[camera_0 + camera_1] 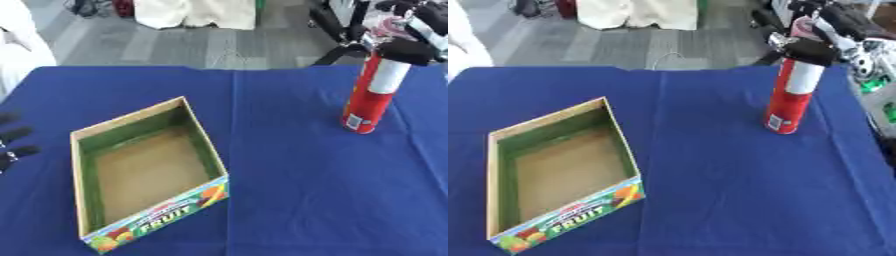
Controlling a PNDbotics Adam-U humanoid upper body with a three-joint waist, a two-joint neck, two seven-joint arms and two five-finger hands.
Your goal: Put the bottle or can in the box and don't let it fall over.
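Matt blue tablecloth (289,200), cardboard box (144,170), perhaps glossy metal can (372,95)

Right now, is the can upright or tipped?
Upright: the can stands, base at the blue tablecloth, right hand open at its top.

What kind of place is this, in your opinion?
Probably a lab or test room: a table with a blue cloth, grey flooring beyond it, and black equipment stands at the far edge.

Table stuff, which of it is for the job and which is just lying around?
For the job:
can, red and white, upright
right hand, open at its top
box, open, nothing in it

Just there:
left hand, idle at the left edge
blue cloth
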